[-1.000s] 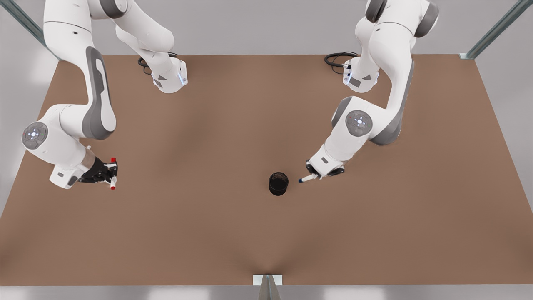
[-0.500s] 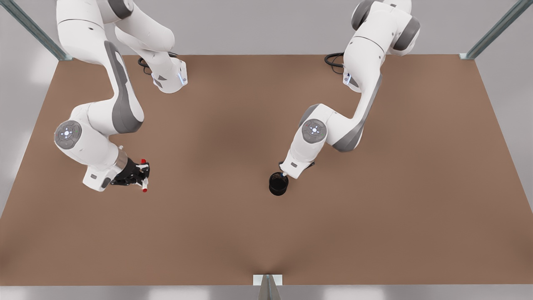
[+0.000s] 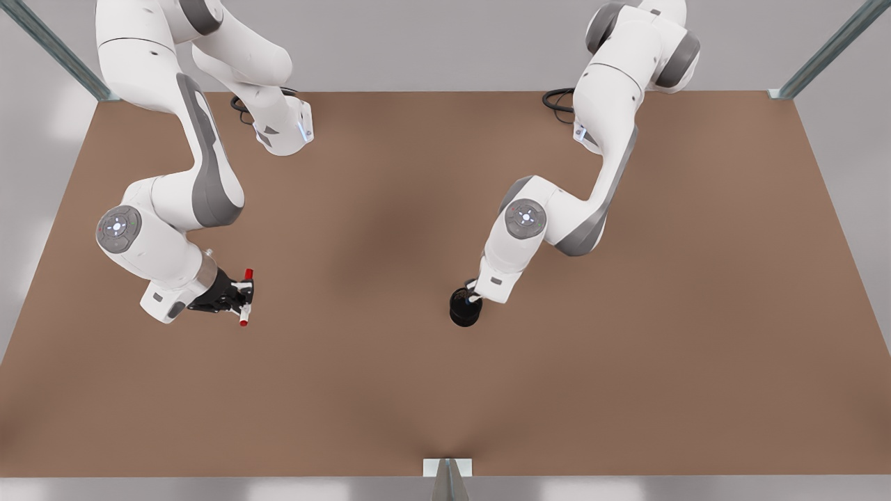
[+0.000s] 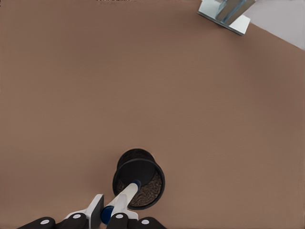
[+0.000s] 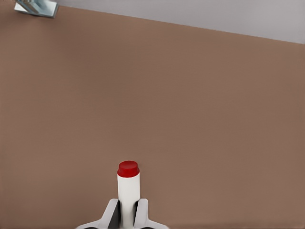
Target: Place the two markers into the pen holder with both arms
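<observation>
Markers first, going from the front view's left. White-barrelled marker with red cap and red tip (image 3: 245, 298) sits crosswise in the black two-finger right gripper (image 3: 240, 299), clear of the plain brown table (image 3: 390, 390), well apart from the cup. Right wrist view: same red marker (image 5: 127, 191) stands out between the pale fingers (image 5: 110, 214), which are closed against its barrel, red end pointing away from the wrist. White right arm with grey joint panels (image 3: 160, 229) reaches in from the front view's upper left.

Mid-table: small black round pen holder with mesh-like walls (image 3: 461, 316), upright on the table.

Just beside it toward the front view's right, left gripper (image 3: 475, 296) hangs over the holder's rim, carried by the second white arm (image 3: 557, 216), which comes in from the front view's upper right. Left wrist view: white-barrelled marker with dark blue cap (image 4: 121, 200) is loose between the left gripper's fingers (image 4: 95, 207), fingers open around the barrel. Marker is tilted, its far end inside the mouth of the pen holder (image 4: 155, 167), blue cap end up by the fingers. Cannot tell whether the tip touches the holder's bottom.
</observation>
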Available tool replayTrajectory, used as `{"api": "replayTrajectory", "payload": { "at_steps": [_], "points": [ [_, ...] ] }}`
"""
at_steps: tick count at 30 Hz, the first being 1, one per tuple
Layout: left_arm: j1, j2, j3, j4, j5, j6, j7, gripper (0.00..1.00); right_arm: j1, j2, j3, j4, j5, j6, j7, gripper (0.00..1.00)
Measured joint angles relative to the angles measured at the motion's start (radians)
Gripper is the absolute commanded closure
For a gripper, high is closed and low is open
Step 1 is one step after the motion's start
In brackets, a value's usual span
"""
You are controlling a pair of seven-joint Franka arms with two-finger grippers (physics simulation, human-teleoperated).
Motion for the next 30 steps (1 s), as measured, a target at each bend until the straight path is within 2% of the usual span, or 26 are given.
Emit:
{"api": "replayTrajectory", "payload": {
  "at_steps": [1, 2, 3, 7, 10, 14, 16, 22, 26, 28, 30],
  "points": [
    [0.0, 0.004, 0.001, 0.001, 0.0, 0.004, -0.008, 0.59, 0.001, 0.0, 0.0, 0.0, 0.0, 0.003, 0.006, 0.79],
    [0.001, 0.009, 0.001, 0.001, -0.002, 0.009, -0.015, 0.07, 0.002, 0.0, 0.0, 0.0, 0.001, 0.007, 0.011, 0.79],
    [0.0, 0.012, 0.001, 0.001, -0.003, 0.014, -0.021, 0.0, 0.004, 0.0, 0.0, 0.0, 0.001, 0.01, 0.015, 0.79],
    [0.013, 0.007, 0.002, -0.001, -0.011, 0.029, -0.027, 0.0, 0.035, 0.001, 0.005, 0.015, 0.002, 0.029, 0.031, 0.79],
    [0.198, -0.072, 0.001, 0.0, -0.013, -0.08, 0.036, 0.0, 0.11, 0.001, 0.008, 0.031, 0.005, 0.073, 0.041, 0.79],
    [0.406, -0.24, 0.028, 0.006, -0.004, -0.271, 0.186, 0.0, 0.222, 0.003, 0.009, 0.033, 0.009, 0.187, 0.054, 0.79],
    [0.507, -0.313, -0.017, 0.009, 0.016, -0.342, 0.264, 0.0, 0.279, 0.039, 0.01, 0.06, 0.008, 0.264, 0.064, 0.79],
    [0.531, -0.338, -0.061, 0.023, 0.056, -0.484, 0.451, 0.0, 0.443, 0.162, 0.006, 0.218, 0.007, 0.453, 0.1, 0.79],
    [0.533, -0.331, -0.061, 0.024, 0.062, -0.524, 0.546, 0.0, 0.546, 0.213, -0.009, 0.252, -0.002, 0.575, 0.125, 0.79],
    [0.536, -0.324, -0.06, 0.024, 0.063, -0.535, 0.586, 0.0, 0.632, 0.233, -0.067, 0.258, -0.007, 0.64, 0.136, 0.79],
    [0.534, -0.321, -0.06, 0.024, 0.064, -0.542, 0.622, 0.0, 0.759, 0.276, -0.19, 0.304, -0.011, 0.699, 0.151, 0.79]
  ]
}}
